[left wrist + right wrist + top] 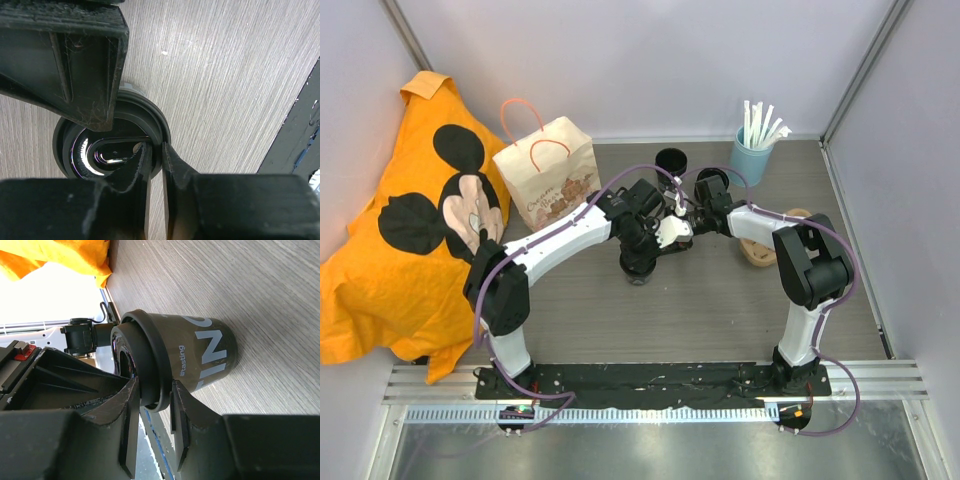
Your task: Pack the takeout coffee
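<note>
Right there in the middle, the takeout coffee [200,355] stood upright on the wood-grain table [720,310], white lettering down its dark side, and both arms were crowded in over it. The right gripper [154,390] was clamped on the rim, one finger over the top of the lid and the other below its edge. The left gripper [157,152] matched it from its own side, jaws drawn narrow with the rim pinched between them. Back and to the left, well apart from the held cup, stood the paper bag [548,175] with its pink handles. A second black cup [671,160] sat just right of the bag, with the light blue cup [752,155] of straws farther right. The tan tray [760,245] lay beside the right arm, and the orange cloth [410,230] was heaped at far left.
</note>
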